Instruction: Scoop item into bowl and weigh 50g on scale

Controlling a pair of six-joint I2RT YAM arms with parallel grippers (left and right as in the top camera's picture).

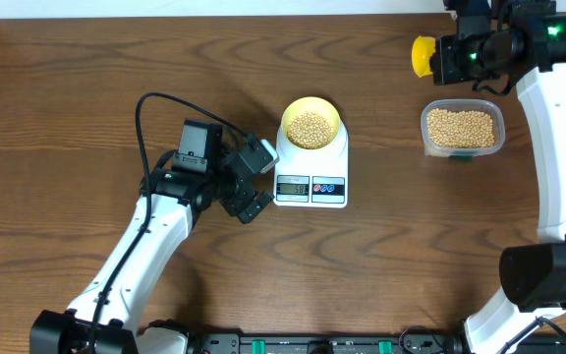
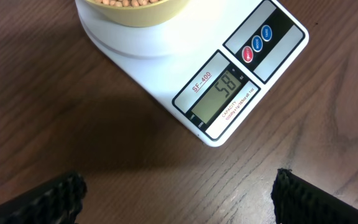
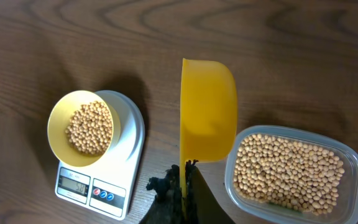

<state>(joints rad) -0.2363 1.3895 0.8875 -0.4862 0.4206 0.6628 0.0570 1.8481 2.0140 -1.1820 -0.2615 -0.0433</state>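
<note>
A pale yellow bowl (image 1: 287, 116) holding tan beans (image 1: 311, 128) stands on the white scale (image 1: 310, 169). In the left wrist view the scale (image 2: 166, 68) shows 58 on its display (image 2: 219, 96), with the bowl (image 2: 135, 14) at the top edge. My left gripper (image 1: 263, 183) hovers open just left of the scale's front, its fingers (image 2: 48, 199) wide apart over bare wood. At the far right, my right gripper (image 3: 185, 186) is shut on the handle of a yellow scoop (image 3: 208, 109), raised between the scale (image 3: 132, 134) and a clear container; the scoop's inside is hidden.
A clear plastic container (image 1: 500, 138) filled with more beans (image 1: 462, 126) sits to the right of the scale, below the raised scoop (image 1: 422, 55). A black cable (image 1: 143, 123) loops above the left arm. Brown wood surrounds everything.
</note>
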